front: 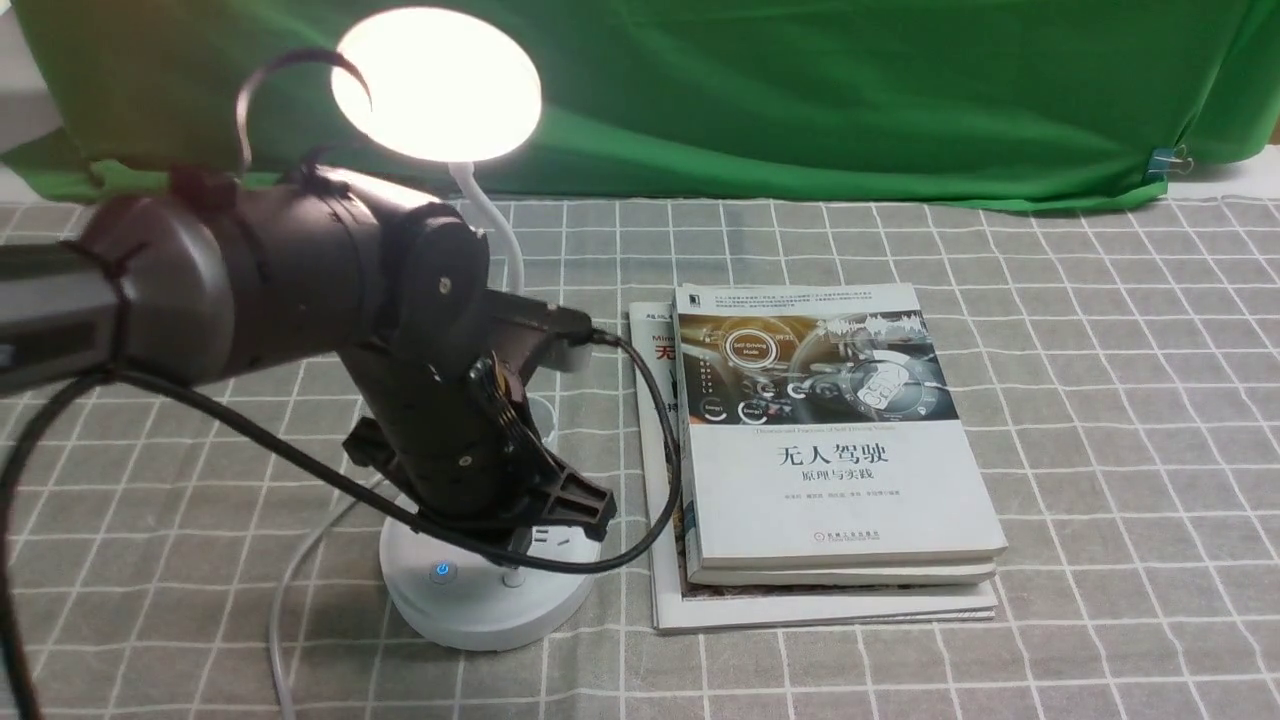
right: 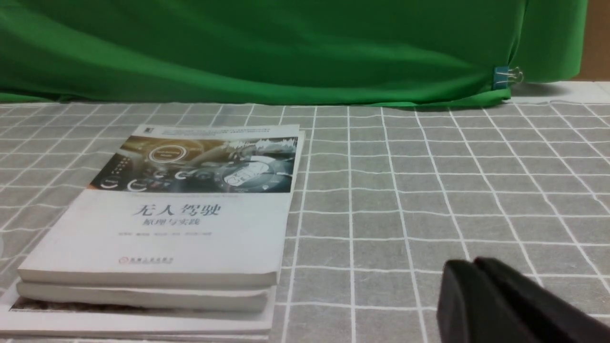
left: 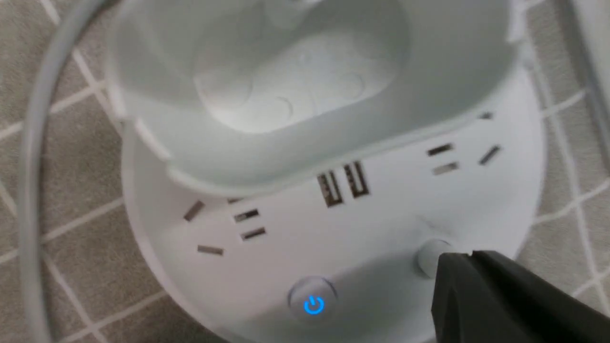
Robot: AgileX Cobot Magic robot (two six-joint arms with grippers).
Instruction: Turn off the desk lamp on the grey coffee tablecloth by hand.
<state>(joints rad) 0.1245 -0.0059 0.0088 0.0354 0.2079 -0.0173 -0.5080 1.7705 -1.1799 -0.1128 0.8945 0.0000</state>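
We find the lamp [front: 436, 84] lit, upper left of the front view; switching off remains. Left fingers [left: 464, 267]: closed, no hold seen.

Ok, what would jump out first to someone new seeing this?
Probably the glowing disc head of the lamp, at the back left, against the green cloth. Next, the bulky black left arm reaching over the lamp's white base, where a blue power symbol shines. Right of the base lies a stack of books.
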